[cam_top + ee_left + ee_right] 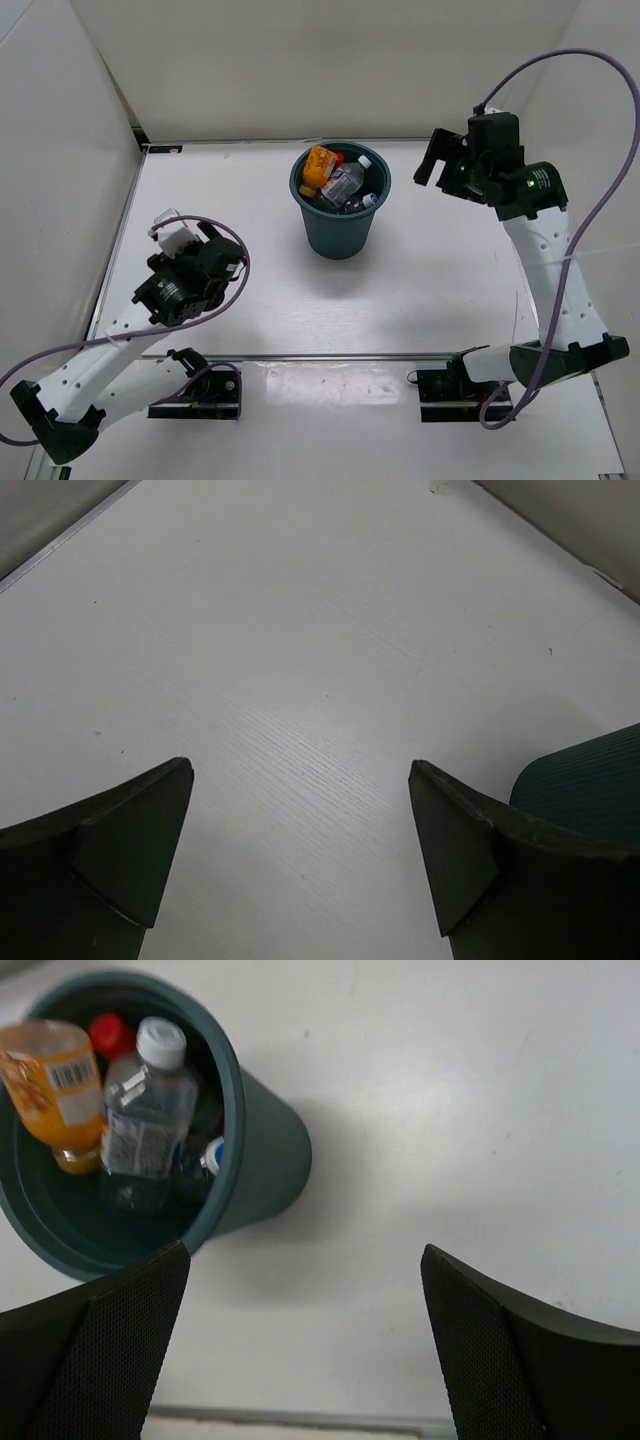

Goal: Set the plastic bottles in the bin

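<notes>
The left end effector (300,768) hangs well above the bench (440,270), jaws spread wide with nothing between them. Under it there is only pale, matt board with a faint wood grain. The bin's ribbed teal wall just shows at the right edge of the left wrist view.

The bin (340,235) stands upright mid-bench, towards the back. It is a round, smooth plastic bucket with a rolled rim, tapering towards its foot. The bottles are inside it. An orange bottle (320,167) with a barcoded label leans against the far-left wall. Beside it a clear bottle (345,183), thin, crinkly and white-capped, lies aslant. A red cap (110,1035) peeps out behind that one, and a white cap with a blue band (213,1153) sits lower against the wall. A fifth may lie beneath these, but the pile hides the bottom.

The right end effector (305,1251) is raised to the right of the bin and apart from it, jaws fully parted and empty, its mesh-textured pads (130,1350) bare.

No bottle lies on the bench, so the dropping-in looks finished. Next I would only have both arms draw back clear of the bin's rim.
</notes>
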You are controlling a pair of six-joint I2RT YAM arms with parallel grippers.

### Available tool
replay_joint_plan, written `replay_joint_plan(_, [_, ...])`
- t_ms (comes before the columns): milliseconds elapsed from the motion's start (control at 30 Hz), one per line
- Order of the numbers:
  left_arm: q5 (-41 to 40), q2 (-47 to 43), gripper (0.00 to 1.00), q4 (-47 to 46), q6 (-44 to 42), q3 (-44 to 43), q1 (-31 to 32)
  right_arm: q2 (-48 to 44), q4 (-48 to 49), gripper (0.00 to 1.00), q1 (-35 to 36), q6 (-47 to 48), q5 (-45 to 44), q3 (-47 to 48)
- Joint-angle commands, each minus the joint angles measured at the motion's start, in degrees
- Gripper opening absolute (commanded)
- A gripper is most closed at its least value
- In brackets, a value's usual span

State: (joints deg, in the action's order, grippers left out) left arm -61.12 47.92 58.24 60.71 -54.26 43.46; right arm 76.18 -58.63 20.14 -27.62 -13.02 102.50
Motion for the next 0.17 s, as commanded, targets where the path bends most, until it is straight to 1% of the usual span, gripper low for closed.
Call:
replay_joint_plan(0, [-1.5, 1.2, 1.0, 0.6, 1.5, 0.6, 0.0, -0.7, -7.1, 1.0, -2.4, 1.9, 12.7, -1.0])
replay_joint_plan(67, [-0.8, 1.8, 1.0, 0.6, 1.5, 0.6, 0.0, -3.3, -4.6, 1.0, -4.8, 1.9, 13.2, -7.5])
replay_joint_plan(133, [-0.8, 2.6, 1.0, 0.6, -0.1, 0.6, 0.0, -6.0, -3.1, 1.0, -8.1, 2.6, 16.6, -11.4])
